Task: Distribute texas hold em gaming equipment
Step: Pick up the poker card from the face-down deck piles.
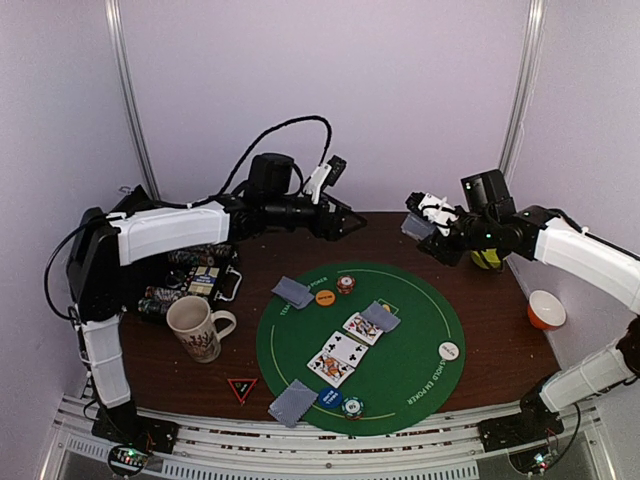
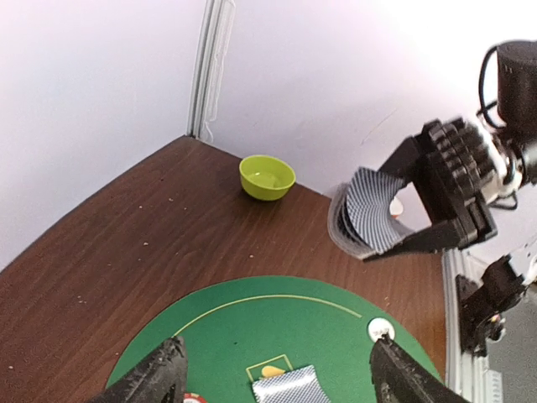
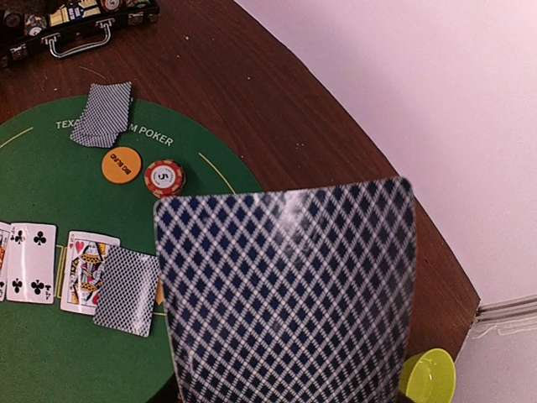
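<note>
Playing cards lie spread over the round green poker mat [image 1: 405, 375] in the middle of the brown counter [image 1: 500, 350]. A slanted row of face-up cards [image 1: 345, 350] crosses the centre. The other cards show grey-blue diamond backs: a face-down pile [image 1: 292, 292] at the far left rim, a second pile [image 1: 381, 317] overlapping the row's far end, and a third pile [image 1: 293, 402] at the near edge. An orange button [image 1: 325, 297] and a red-white chip stack [image 1: 345, 284] sit just beside the first pile. A blue button [image 1: 328, 397] and a teal-white chip stack [image 1: 352, 406] sit beside the third. A white button [image 1: 449, 350] lies alone on the right of the mat.

The deck [image 3: 285, 294] is up in the air, clamped in the right pincer [image 2: 367, 214], whose jaws are partly closed around it. That arm reaches up and inward over the far right of the counter, its wrist turned toward the left. The left arm stretches roughly level from the left side. The left pincer [image 1: 350, 222] hangs above the far edge of the mat, pointed toward the deck, its fingers [image 2: 168, 374] spread wide with nothing between them.
</note>
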Available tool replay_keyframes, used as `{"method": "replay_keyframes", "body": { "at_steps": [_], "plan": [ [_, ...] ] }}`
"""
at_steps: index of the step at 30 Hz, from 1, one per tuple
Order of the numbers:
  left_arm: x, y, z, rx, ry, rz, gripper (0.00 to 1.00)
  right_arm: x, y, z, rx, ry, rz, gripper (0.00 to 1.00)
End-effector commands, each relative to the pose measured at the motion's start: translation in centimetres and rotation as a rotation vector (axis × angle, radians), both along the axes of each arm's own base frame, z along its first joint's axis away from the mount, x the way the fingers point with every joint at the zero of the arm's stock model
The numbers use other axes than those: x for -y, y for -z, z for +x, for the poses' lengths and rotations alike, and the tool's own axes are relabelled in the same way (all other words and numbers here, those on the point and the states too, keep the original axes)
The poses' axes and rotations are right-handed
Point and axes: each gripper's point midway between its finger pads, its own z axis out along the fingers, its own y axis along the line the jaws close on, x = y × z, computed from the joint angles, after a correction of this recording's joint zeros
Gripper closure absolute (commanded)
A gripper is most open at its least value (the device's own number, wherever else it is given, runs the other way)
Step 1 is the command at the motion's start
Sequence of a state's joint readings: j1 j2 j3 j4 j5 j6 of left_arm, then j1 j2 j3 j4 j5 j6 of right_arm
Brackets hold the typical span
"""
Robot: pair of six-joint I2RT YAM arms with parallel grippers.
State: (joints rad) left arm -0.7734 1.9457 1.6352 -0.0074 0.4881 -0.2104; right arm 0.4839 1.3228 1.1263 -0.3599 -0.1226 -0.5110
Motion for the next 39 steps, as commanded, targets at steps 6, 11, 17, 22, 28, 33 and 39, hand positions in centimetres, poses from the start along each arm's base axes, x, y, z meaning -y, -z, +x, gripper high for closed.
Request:
{"method": "replay_keyframes", "body": {
  "at_steps": [6,11,17,22,28,33,39],
  "plan": [
    [2.4,-2.3,-0.8,-0.138,0.114,-0.191,0.16,-4.5,-0.4,-1.9,0.005,-0.115,0.057,0.54],
    [2.6,-2.0,-1.5,-0.124,0.137,-0.167,0.14,-6.3,0.5,-2.2,-0.010,-0.152,0.042,0.54],
    [2.7,-1.0,-1.5,-0.131,0.130,-0.132,0.15,-7.7,1.0,-2.4,-0.017,-0.179,0.032,0.54],
    [2.7,1.3,-0.9,-0.111,0.083,-0.024,0.23,-8.5,0.6,-2.4,-0.007,-0.192,0.032,0.54],
    [3.0,2.0,-1.2,-0.076,0.080,0.018,0.30,-8.8,0.6,-2.5,-0.004,-0.196,0.024,0.54],
    [3.3,2.3,-1.8,-0.054,0.092,0.040,0.32,-8.9,0.5,-2.5,0.001,-0.195,0.025,0.54],
    [2.8,2.7,-0.5,-0.012,-0.004,0.115,0.54,-8.8,0.4,-2.5,0.006,-0.194,0.028,0.54]
  ]
}}
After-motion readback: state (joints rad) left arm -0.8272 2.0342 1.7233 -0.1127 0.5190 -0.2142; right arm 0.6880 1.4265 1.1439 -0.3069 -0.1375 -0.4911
